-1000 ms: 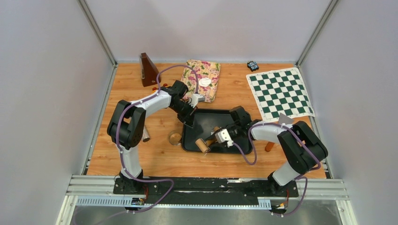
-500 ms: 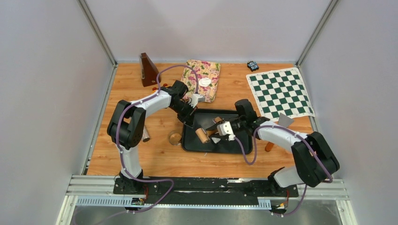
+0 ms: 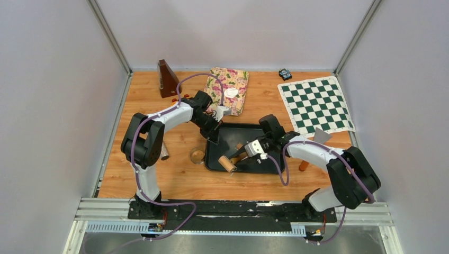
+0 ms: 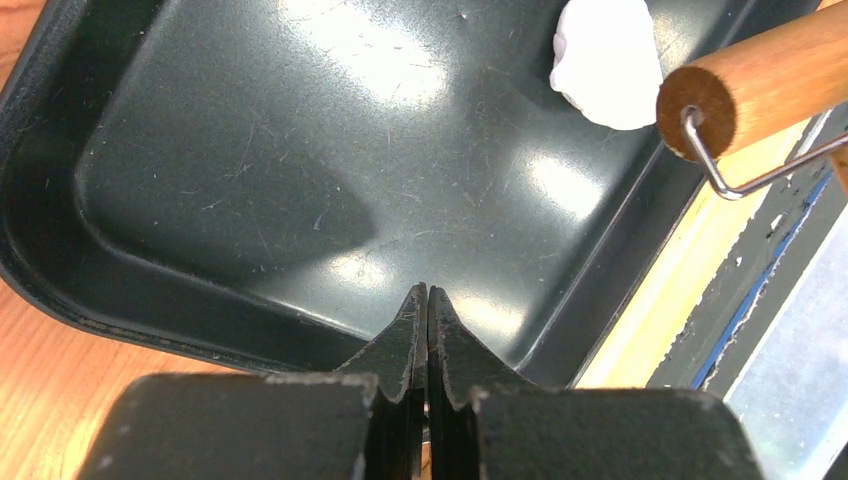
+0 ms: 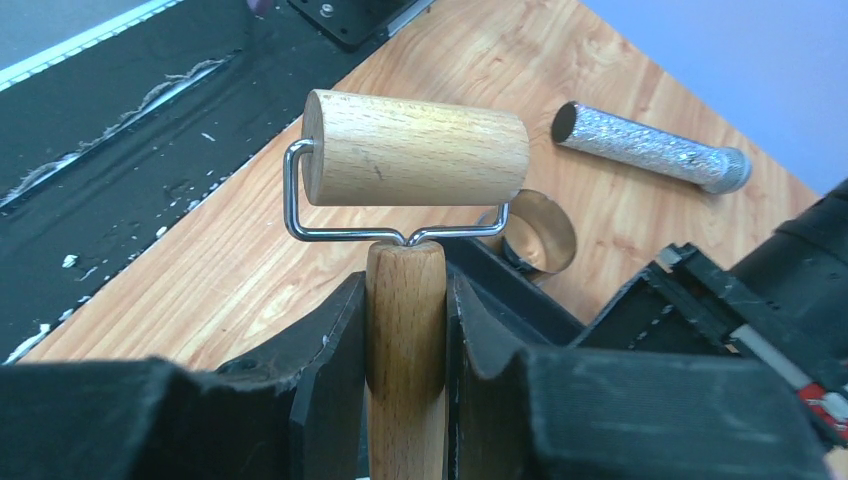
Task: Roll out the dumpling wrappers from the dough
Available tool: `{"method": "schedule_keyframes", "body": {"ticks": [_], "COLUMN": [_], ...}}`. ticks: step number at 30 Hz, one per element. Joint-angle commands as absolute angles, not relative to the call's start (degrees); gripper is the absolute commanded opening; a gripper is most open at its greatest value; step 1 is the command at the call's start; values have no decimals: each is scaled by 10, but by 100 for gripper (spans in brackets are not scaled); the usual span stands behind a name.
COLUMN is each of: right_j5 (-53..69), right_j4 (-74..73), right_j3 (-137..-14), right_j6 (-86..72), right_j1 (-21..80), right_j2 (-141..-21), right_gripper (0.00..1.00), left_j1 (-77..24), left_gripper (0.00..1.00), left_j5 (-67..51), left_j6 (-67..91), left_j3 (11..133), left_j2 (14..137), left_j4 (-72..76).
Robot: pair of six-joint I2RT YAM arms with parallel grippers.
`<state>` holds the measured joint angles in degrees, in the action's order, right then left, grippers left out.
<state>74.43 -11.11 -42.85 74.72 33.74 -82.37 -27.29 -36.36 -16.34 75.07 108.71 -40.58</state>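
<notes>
Rolling step, as I judge it: my right gripper [image 5: 405,300] is clamped on the handle of the wooden roller [image 5: 415,150], whose drum is held in the air near the white dough lump [image 4: 603,60] in the black tray [image 4: 200,150]; my left gripper [image 4: 428,300] is fully closed on nothing, its tips over the tray's edge. One round dumpling wrapper [image 3: 231,92] lies on the floral cloth [image 3: 239,79], well apart; next I must set the drum squarely on the lump and press evenly.
</notes>
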Motion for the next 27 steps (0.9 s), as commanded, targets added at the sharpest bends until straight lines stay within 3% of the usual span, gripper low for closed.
{"method": "schedule_keyframes", "body": {"ticks": [1, 27], "right_j5": [797, 726], "right_j4": [-119, -82], "right_j3": [-422, -415], "right_j6": [778, 774], "right_j1": [341, 290], "right_j2": [-838, -922], "right_gripper": [0, 0], "left_j1": [-274, -294], "left_gripper": [0, 0], "left_j5": [-368, -366], "left_j6": [-179, -200], "left_j3": [763, 767], "left_j2": [1078, 1064], "left_j4": [-407, -416]}}
